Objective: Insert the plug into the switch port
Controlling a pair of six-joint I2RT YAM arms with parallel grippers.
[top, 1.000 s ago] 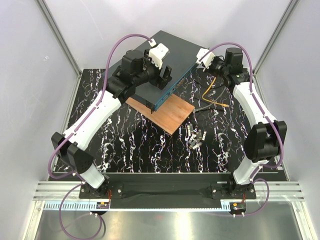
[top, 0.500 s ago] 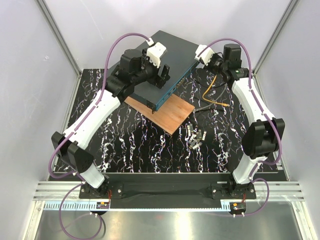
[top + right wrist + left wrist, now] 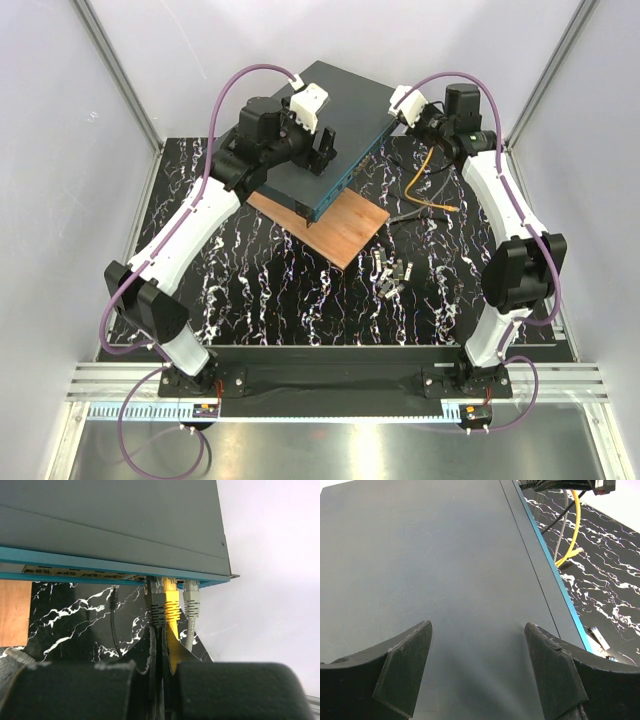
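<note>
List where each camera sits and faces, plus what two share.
Top: above, behind the arms, looking down at the table; both arms show.
Left wrist: above the box lid, looking along it; open left pincer shows.
Right wrist: facing the box's blue front; right pincer grips the dark grey cable.
Both wrists see the yellow cable.

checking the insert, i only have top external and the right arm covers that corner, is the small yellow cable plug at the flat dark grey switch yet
observer: yes, right wrist shows the yellow plug near the end of the port row in the teal-blue front face, between a dark grey plug and a light grey plug
operator: left gripper holding anything
observer: no, left wrist shows the left gripper open over the switch's flat top
</note>
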